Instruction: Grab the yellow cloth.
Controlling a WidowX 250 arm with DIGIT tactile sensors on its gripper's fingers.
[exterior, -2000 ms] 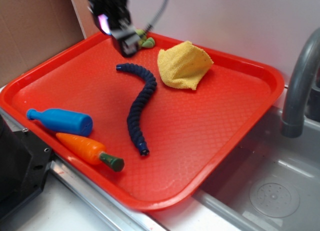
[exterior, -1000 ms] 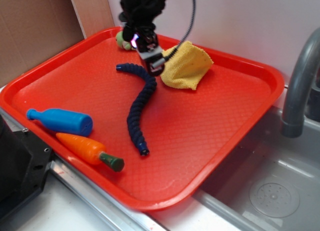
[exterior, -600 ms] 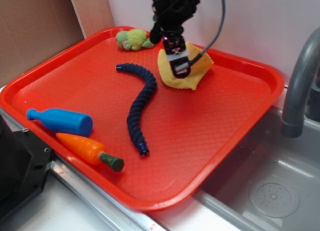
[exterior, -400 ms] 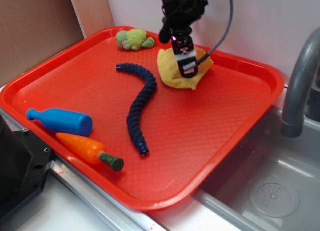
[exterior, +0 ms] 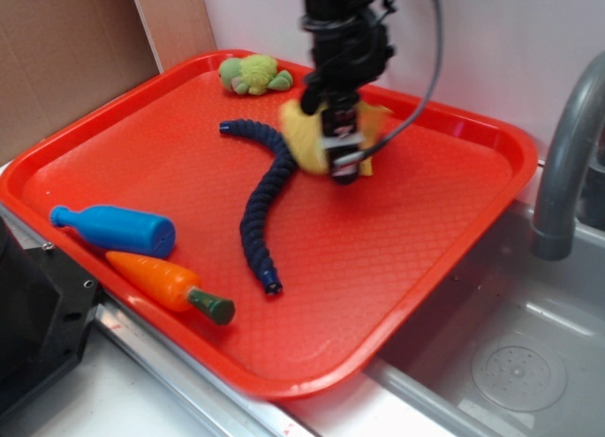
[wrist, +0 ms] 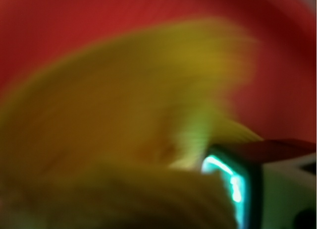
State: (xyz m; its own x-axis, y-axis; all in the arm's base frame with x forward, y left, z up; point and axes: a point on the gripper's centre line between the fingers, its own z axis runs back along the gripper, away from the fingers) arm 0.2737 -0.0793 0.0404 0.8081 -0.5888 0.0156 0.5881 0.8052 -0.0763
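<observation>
The yellow cloth lies bunched at the back middle of the red tray. My gripper points straight down into it, with yellow fabric showing on both sides of the fingers. In the wrist view the cloth fills over half of the blurred frame, pressed close to the camera. Only one finger shows, at the lower right. The fabric and the blur hide how the jaws stand.
A dark blue segmented snake toy curves just left of the cloth. A yellow-green plush sits at the tray's back left. A blue bottle and a carrot lie front left. A grey faucet and sink stand right.
My gripper swept right from the tray's back left, came over the cloth and dropped into it. The cloth has bunched up and shifted slightly left.
</observation>
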